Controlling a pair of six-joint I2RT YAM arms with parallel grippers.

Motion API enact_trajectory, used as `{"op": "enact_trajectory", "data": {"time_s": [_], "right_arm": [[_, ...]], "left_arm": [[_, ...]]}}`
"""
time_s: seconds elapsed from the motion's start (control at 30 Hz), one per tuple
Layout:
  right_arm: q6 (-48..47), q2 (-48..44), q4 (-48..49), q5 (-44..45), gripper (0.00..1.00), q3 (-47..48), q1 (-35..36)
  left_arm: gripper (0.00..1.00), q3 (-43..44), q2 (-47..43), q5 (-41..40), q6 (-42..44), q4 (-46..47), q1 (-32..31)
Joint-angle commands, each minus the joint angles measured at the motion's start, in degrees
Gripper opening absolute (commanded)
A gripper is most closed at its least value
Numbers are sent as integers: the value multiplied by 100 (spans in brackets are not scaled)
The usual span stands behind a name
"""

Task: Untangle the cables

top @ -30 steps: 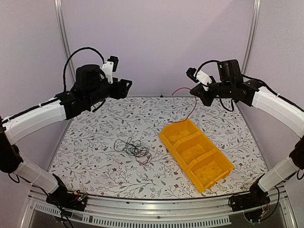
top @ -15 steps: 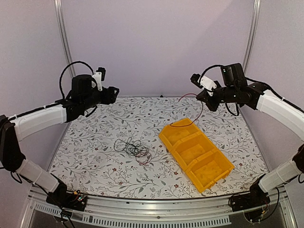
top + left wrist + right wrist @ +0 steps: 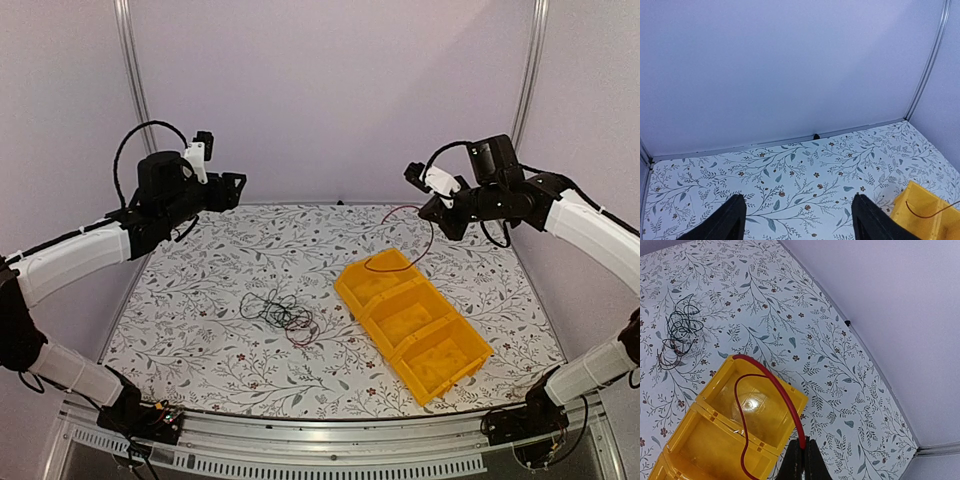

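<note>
A tangle of thin black and red cables (image 3: pixel 282 315) lies on the floral table left of centre; it also shows in the right wrist view (image 3: pixel 677 336). My right gripper (image 3: pixel 432 208) is raised at the back right, shut on a red cable (image 3: pixel 774 385) (image 3: pixel 412 240) that loops down into the far compartment of the yellow bin (image 3: pixel 412 322). In the right wrist view the fingers (image 3: pixel 801 460) pinch the cable partway along. My left gripper (image 3: pixel 237 187) is raised at the back left, open and empty, its fingertips (image 3: pixel 730 220) wide apart over bare table.
The yellow three-compartment bin (image 3: pixel 715 440) lies diagonally right of centre; its corner shows in the left wrist view (image 3: pixel 927 210). Grey walls and metal posts (image 3: pixel 130 70) close the back and sides.
My right gripper has moved right with the red cable, whose hanging end now droops into the bin. My left gripper has drawn back to the left. The tangle has not moved.
</note>
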Motion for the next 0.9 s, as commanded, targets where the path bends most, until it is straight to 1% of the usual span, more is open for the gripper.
{"op": "enact_trajectory", "data": {"time_s": [0.0,0.33,0.5,0.87], "right_arm": [[-2,-323,-129,-11,0,90,-26],[-56,-214,0,46,0,-58,-30],[13,309,98,46,0,81,-29],[-9,1476,624,-79,0,393,-22]], "left_arm": [[74,-49,19,7,50,87,-9],[74,-23,29,37,22,43,4],[74,-22,31,91,-7,35,5],[74,-22,-13,99,4,14,4]]}}
